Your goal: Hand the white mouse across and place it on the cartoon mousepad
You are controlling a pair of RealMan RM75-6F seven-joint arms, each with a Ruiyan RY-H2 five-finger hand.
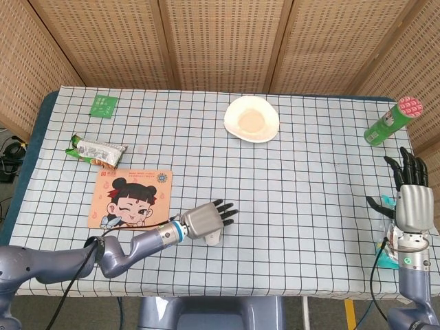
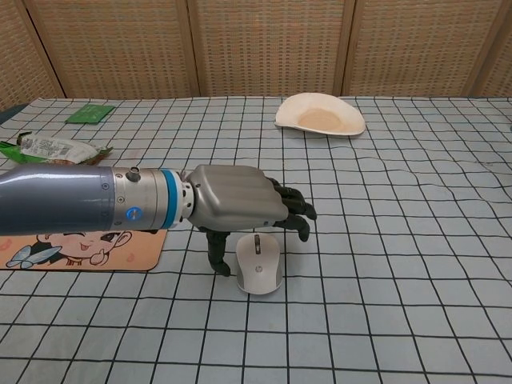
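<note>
A white dish (image 1: 251, 119), a green tube (image 1: 390, 122), a snack packet (image 1: 96, 151) and a green sachet (image 1: 104, 105) are spread over the checked table (image 1: 309, 206). The cartoon mousepad (image 1: 130, 199) is partly hidden in the chest view by the left arm. The white mouse (image 2: 258, 263), smooth with a grey wheel, lies right of the pad beneath the left hand (image 2: 240, 204), whose fingers (image 2: 292, 216) are released above it; the right hand (image 1: 410, 203) is held spread and empty.

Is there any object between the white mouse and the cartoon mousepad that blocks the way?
Nothing visible blocks it. The white mouse lies on bare checked cloth to the right of the cartoon mousepad. Only the left hand hovers over the mouse, its thumb down on the mousepad side. The snack packet lies beyond the pad.
</note>
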